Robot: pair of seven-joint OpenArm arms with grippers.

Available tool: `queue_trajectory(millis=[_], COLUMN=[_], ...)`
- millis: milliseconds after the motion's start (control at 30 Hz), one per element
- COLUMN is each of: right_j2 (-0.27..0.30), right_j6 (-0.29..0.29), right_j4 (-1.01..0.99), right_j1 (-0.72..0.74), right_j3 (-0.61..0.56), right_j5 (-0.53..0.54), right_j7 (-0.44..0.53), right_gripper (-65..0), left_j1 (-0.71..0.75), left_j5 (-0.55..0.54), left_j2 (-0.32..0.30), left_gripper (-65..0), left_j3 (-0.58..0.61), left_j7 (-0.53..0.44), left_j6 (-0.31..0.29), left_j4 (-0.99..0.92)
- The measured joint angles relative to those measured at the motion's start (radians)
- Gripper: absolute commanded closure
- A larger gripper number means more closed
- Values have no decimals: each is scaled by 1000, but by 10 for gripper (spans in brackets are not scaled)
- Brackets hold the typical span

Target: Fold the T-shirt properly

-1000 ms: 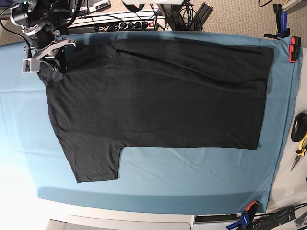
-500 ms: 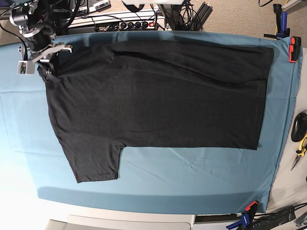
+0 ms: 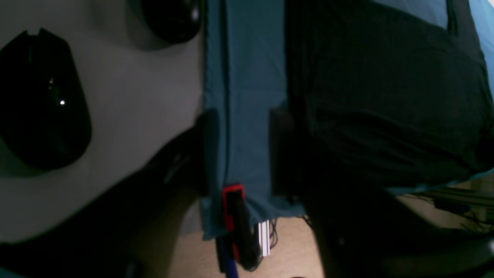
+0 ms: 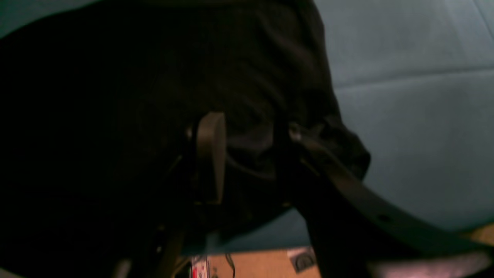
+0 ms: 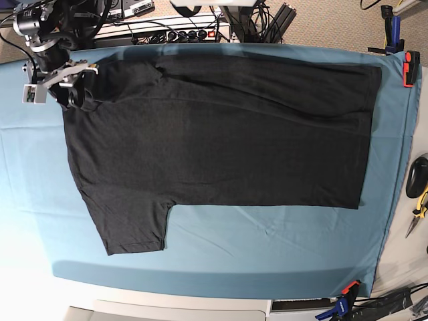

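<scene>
The black T-shirt (image 5: 221, 134) lies spread flat on the teal table cloth (image 5: 267, 247), with one sleeve pointing to the front left. My right gripper (image 5: 70, 90) hangs over the shirt's far left corner. In the right wrist view its fingers (image 4: 210, 154) stand apart, with a loose bunch of the T-shirt (image 4: 115, 96) lying between them, so it is open. My left gripper (image 3: 243, 127) does not show in the base view. In the left wrist view it is open over bare teal cloth, beside the T-shirt (image 3: 386, 96) edge.
A red clamp (image 5: 409, 69) pins the cloth at the far right corner, and another clamp (image 5: 344, 297) holds the front edge. A black mouse (image 5: 418, 175) and yellow pliers (image 5: 418, 210) lie right of the cloth. Cables and a power strip (image 5: 180, 30) run behind the table.
My right gripper drew the shirt's far left corner a little outward, then its jaws opened. That corner now lies loosely bunched. The rest of the shirt has not moved.
</scene>
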Motion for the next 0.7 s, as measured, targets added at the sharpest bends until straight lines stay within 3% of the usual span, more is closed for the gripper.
queue_trajectory(millis=[300,433,700], right_j2=[0,11,39], right_j6=[-2,-29,-42], right_j4=[-9,-124,-342], right_j1=[-94,-75,-9], right_j3=[0,0,20], right_j5=[-83,-82,64], right_j7=[-9,13,-29], right_gripper=[-215,-223,-263], left_j1=[0,0,0], left_j5=[0,0,0], left_j2=[14,16,16], left_gripper=[-202,-202,-202], left_j3=[0,0,0], left_j7=[-3,-4,-4], left_j6=[0,0,0], left_j4=[0,0,0])
